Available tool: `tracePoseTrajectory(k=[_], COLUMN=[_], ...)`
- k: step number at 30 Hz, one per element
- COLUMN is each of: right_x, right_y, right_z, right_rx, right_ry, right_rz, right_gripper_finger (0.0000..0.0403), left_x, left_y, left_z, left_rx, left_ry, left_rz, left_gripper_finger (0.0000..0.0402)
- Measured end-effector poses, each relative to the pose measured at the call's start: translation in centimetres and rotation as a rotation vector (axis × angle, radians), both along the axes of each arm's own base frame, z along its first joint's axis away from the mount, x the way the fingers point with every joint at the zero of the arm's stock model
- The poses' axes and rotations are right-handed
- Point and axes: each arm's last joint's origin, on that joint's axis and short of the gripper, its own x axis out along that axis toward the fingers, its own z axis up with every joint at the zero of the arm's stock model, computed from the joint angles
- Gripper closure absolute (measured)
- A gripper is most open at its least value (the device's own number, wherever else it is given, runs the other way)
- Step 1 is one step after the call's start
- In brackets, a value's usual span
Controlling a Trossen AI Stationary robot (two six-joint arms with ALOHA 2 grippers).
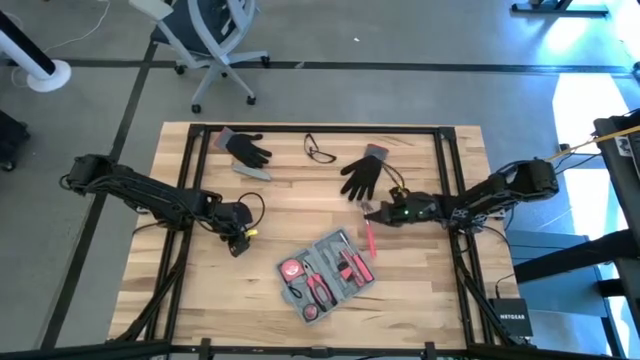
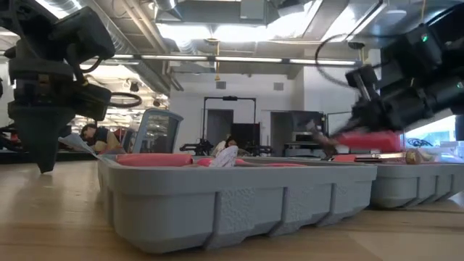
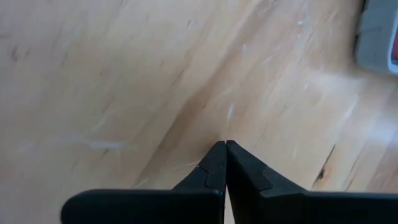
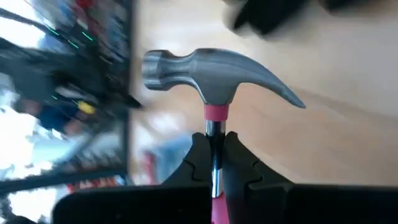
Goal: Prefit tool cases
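The tool case (image 1: 325, 272) lies open near the table's middle front, blue-grey, with red-handled tools in its recesses; the low view shows its wall (image 2: 239, 196). My right gripper (image 1: 370, 212) hovers just beyond the case's far right corner and is shut on a hammer (image 4: 217, 74) with a steel head and a pink handle (image 1: 368, 238). My left gripper (image 1: 237, 243) stands left of the case, shut, with nothing in it, its tips (image 3: 225, 146) a little above the bare wood. A corner of the case (image 3: 379, 37) shows in the left wrist view. My right gripper pinches the hammer's shaft just under the head, at the pink collar (image 4: 216, 115), between its two fingers. The fingers come from the table's right, slanting slightly down, and lie across the shaft. The hammer is lifted clear of the table, its handle (image 2: 370, 140) reaching toward the near edge.
Two black gloves (image 1: 247, 148) (image 1: 362, 175), a pair of glasses (image 1: 320, 150) and a small grey bar (image 1: 255, 172) lie along the far part of the table. Black frame rails (image 1: 450, 190) run along the table's sides. Bare wood lies left of the case.
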Motion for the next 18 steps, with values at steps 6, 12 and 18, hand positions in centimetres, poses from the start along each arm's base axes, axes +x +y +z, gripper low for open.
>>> tracePoseTrajectory(k=[6, 12, 18], right_x=[-0.3, 0.7, 2.8], right_y=[0.0, 0.0, 0.1], right_z=[-0.5, -0.2, 0.7], right_rx=[0.039, 0.007, -0.076], right_ry=[0.072, 0.118, 0.345], right_rz=[0.109, 0.169, 0.292], right_gripper_finger=[0.0399, 0.0389, 0.036], left_x=[0.0, 0.0, 0.0], left_y=[0.0, 0.0, 0.0], left_z=[0.0, 0.0, 0.0], left_rx=[-0.01, -0.01, -0.008], left_ry=[0.002, 0.001, -0.004], left_rz=[0.012, 0.01, -0.008], left_gripper_finger=[0.0402, 0.0402, 0.0402])
